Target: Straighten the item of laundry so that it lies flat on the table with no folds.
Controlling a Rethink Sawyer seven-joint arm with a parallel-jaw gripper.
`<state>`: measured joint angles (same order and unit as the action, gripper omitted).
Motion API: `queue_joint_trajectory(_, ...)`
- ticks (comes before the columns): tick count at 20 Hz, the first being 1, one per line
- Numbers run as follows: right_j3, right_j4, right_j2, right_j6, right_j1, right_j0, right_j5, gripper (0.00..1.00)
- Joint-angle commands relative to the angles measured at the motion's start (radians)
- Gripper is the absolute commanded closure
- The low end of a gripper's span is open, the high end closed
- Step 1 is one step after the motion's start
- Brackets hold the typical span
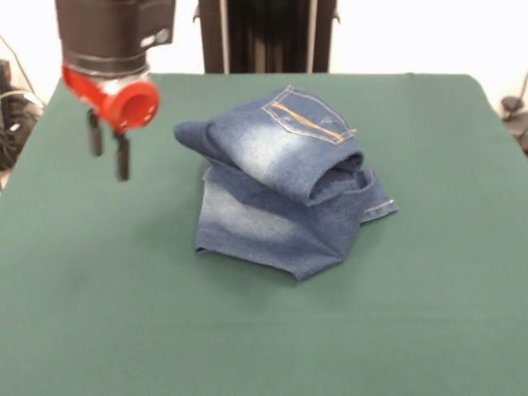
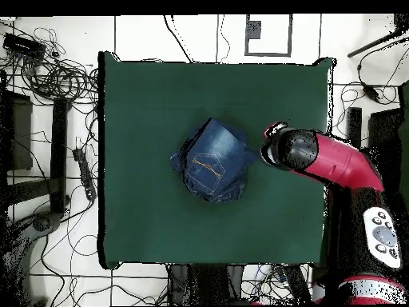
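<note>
The pincer hangs in the air above the surface, under a red ring and a black and grey wrist. Its two dark fingers point straight down, side by side, with a small gap between them, and nothing is between them, so the pincer is released and empty. The tips do not touch the cloth below. In the overhead view the pincer is hidden under the wrist and the red and black arm that carries it, and the fingers cannot be seen there.

Just beside the pincer, toward the middle of the surface, lies the small pair of blue denim jeans with faded whitish patches. The jeans are apart from the pincer, not touching it. They are folded over themselves in a thick bundle of several layers: one rolled part lies on top, with a back pocket that has orange stitching turned upward, and a flatter layer spreads out below it. In the overhead view the jeans sit close to the wrist.

Around all this spreads the large rectangular surface covered in dark green felt-like cloth, much wider than the jeans.
</note>
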<state>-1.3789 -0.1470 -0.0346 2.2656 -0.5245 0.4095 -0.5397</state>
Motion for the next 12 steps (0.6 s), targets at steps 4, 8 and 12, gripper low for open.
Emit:
queue_joint_trajectory(4,-0.007,-0.159,0.216,-0.201,0.108,0.027,0.077,0.0)
queue_joint_trajectory(8,0.025,-0.091,0.243,-0.162,0.109,0.039,-0.109,0.0)
queue_joint_trajectory(12,0.053,-0.01,0.271,-0.124,0.107,0.046,-0.307,0.0)
